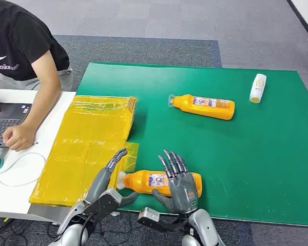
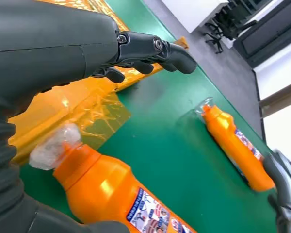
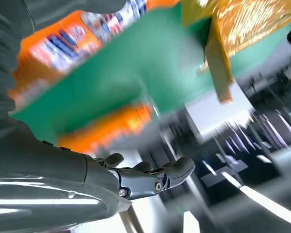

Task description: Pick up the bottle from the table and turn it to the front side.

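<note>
An orange bottle (image 1: 147,182) (image 2: 111,189) (image 3: 59,46) lies on its side near the front edge of the green mat (image 1: 230,154), its plastic-wrapped cap pointing left. My right hand (image 1: 179,185) (image 3: 151,177) hovers over the bottle's base end with its fingers spread and nothing in its grasp; it hides only part of that end. My left hand (image 1: 108,179) (image 2: 151,48) reaches out beside the cap, over the edge of the yellow sheet, fingers apart and empty. A second orange bottle (image 1: 203,106) (image 2: 235,145) lies further back on the mat. The right wrist view is blurred.
A crinkled yellow plastic sheet (image 1: 87,148) covers the mat's left side and part of a white table (image 1: 13,184). A small white bottle (image 1: 257,88) lies at the back right. A person (image 1: 24,51) sits at the left, hands on a laptop (image 1: 5,120).
</note>
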Robot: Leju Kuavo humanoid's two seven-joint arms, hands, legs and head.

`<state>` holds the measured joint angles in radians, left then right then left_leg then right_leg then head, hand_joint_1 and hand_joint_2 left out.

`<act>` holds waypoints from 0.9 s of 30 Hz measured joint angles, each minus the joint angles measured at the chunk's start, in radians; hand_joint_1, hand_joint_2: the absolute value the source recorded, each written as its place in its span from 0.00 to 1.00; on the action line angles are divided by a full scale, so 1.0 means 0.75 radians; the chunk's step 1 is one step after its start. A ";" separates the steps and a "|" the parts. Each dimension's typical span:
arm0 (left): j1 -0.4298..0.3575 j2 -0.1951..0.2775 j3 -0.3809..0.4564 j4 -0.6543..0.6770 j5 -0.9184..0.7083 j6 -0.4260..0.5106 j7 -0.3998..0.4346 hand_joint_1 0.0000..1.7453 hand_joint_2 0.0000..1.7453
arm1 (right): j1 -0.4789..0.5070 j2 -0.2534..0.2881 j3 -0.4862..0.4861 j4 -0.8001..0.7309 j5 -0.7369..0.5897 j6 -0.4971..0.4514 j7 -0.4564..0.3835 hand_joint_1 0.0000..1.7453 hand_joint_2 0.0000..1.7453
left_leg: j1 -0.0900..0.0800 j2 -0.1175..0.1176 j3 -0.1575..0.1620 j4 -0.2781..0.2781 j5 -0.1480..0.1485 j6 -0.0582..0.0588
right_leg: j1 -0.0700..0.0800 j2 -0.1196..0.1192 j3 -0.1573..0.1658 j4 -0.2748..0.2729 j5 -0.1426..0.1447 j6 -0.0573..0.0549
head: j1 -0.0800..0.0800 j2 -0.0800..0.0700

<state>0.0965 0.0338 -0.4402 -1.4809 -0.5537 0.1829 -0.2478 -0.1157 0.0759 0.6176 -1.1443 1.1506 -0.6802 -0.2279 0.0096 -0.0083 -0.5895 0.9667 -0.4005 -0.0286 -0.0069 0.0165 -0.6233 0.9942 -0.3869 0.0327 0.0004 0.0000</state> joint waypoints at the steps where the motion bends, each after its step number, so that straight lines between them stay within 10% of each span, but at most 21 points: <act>1: -0.003 -0.001 -0.001 0.000 -0.001 -0.002 -0.001 0.00 1.00 | -0.003 0.000 0.001 0.004 0.026 -0.001 0.004 0.00 1.00 | 0.000 0.000 0.000 0.000 0.000 0.000 | 0.000 0.000 0.000 0.000 0.000 0.000 | 0.000 0.000; 17: -0.080 -0.024 -0.007 0.020 -0.020 -0.067 -0.048 0.00 1.00 | -0.174 -0.024 0.142 0.262 0.285 0.154 0.199 0.00 1.00 | 0.000 0.000 0.000 0.000 0.001 0.000 | 0.000 0.000 0.000 0.000 0.001 0.001 | 0.000 0.000; 27: -0.089 -0.029 -0.018 0.025 -0.029 -0.072 -0.056 0.00 1.00 | -0.225 -0.032 0.153 0.349 0.098 0.241 0.116 0.00 1.00 | 0.000 0.000 0.000 0.000 0.001 0.000 | 0.000 0.000 0.000 0.000 0.001 0.001 | 0.000 0.000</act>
<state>0.0301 0.0122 -0.4537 -1.4618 -0.5756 0.1292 -0.2895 -0.2844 0.0519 0.7324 -0.8826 1.2244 -0.4996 -0.1411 0.0096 -0.0083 -0.5894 0.9667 -0.3999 -0.0288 -0.0070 0.0166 -0.6232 0.9942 -0.3862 0.0334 0.0003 0.0000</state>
